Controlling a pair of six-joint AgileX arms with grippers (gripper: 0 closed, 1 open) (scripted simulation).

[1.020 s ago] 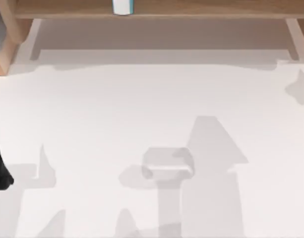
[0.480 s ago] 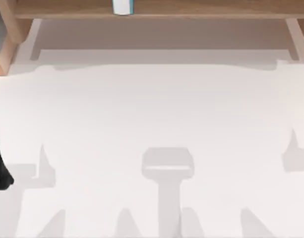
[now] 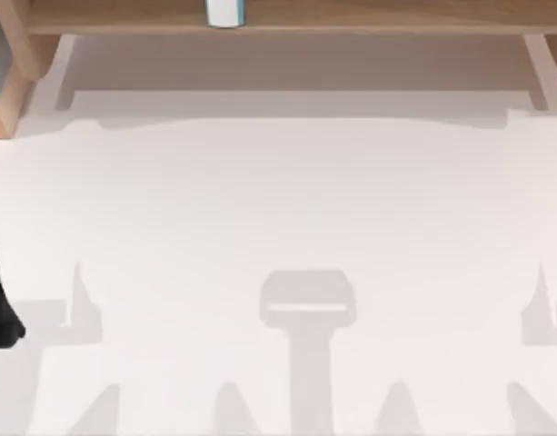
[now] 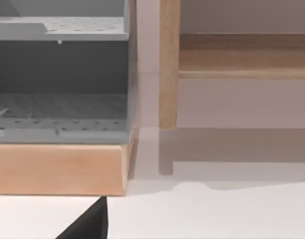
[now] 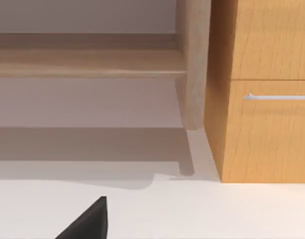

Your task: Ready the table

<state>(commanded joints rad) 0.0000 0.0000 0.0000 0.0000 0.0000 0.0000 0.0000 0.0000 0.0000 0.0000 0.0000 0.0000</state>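
No text, label, brand, number or sign can be read anywhere. The white surface point(image 3: 278, 200) is plain and unmarked. The small white and blue object point(image 3: 224, 12) on the wooden shelf point(image 3: 351, 16) at the far edge carries no lettering that can be made out. The wooden drawer front point(image 5: 271, 124) with its metal handle point(image 5: 279, 97) bears only wood grain, and the grey perforated rack point(image 4: 60, 74) shows only rows of small holes.
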